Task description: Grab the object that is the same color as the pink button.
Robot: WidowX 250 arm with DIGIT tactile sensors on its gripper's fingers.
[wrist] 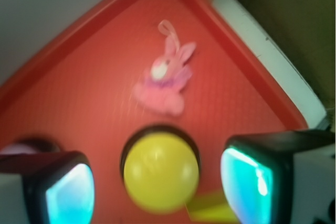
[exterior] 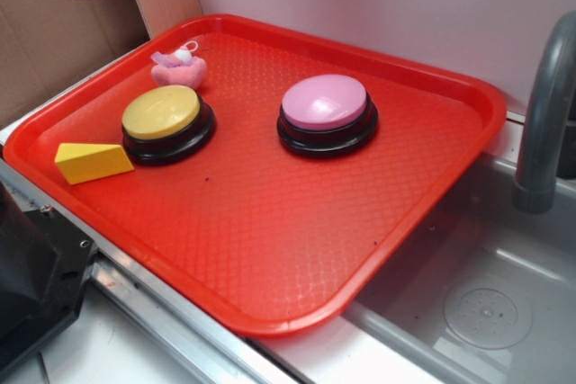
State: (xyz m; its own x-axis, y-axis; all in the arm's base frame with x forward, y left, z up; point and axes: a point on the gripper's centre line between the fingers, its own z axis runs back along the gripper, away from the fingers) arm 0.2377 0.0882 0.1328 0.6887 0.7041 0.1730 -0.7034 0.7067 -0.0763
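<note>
A red tray (exterior: 432,186) is holding the pink plush toy (exterior: 178,67) near its far corner, beside the yellow button (exterior: 166,119); the pink button (exterior: 326,110) is sitting mid-tray, the gripper (wrist: 157,182) hovering wide and empty.

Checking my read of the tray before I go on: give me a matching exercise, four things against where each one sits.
Things:
1. pink plush toy
2. pink button
3. yellow button
4. yellow wedge block

Places:
A. middle of the red tray
B. tray's left edge, beside the yellow button
C. far corner of the tray
D. between plush toy and wedge

Pairs: 1-C, 2-A, 3-D, 4-B
</note>
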